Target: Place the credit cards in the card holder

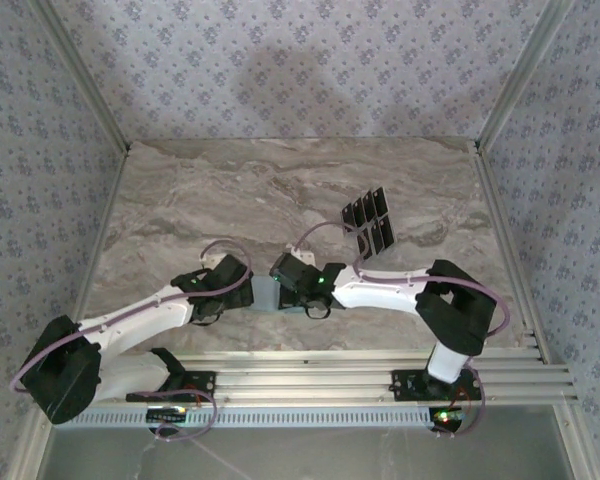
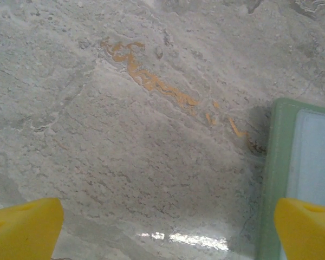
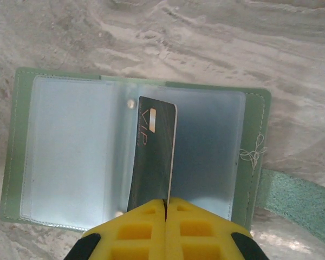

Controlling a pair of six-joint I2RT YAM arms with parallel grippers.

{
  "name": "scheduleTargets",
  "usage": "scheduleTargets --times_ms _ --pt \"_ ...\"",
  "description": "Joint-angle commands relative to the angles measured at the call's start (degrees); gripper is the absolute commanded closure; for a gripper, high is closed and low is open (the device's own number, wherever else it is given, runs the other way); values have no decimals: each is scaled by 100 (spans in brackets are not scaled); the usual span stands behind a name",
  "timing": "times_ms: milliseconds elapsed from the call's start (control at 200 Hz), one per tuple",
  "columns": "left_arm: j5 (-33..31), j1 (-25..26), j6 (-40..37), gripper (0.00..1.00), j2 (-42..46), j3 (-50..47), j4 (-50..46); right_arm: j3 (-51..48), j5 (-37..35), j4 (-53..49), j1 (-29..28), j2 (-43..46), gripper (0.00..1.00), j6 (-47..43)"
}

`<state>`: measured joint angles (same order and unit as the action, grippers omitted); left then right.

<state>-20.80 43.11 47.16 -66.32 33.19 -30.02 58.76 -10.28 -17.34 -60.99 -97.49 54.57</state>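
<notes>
My right claw (image 3: 167, 210) is pinched tight on the near edge of one card (image 3: 154, 151). The card stands on edge just ahead of my fingertips, over the open holder (image 3: 255, 124). I should tip it flatter, find the mouth of a clear sleeve (image 3: 76, 151) and slide it in, not press down. My left claw (image 2: 165, 230) gapes wide and empty, with the holder's edge by its right finger, so it could pin the holder. The card reads "VIP". The spare cards (image 1: 368, 220) lie beyond my right claw.
</notes>
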Motion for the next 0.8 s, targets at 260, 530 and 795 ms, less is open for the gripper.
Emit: scheduleTargets --times_ms 260,530,795 --pt "646 92 -578 0 -328 246 900 -216 471 281 289 104 100 -509" --pt "441 103 -572 0 -844 320 656 -215 680 492 329 40 100 -498" --pt "139 104 -446 0 -1095 248 309 -297 729 570 351 -12 100 -405"
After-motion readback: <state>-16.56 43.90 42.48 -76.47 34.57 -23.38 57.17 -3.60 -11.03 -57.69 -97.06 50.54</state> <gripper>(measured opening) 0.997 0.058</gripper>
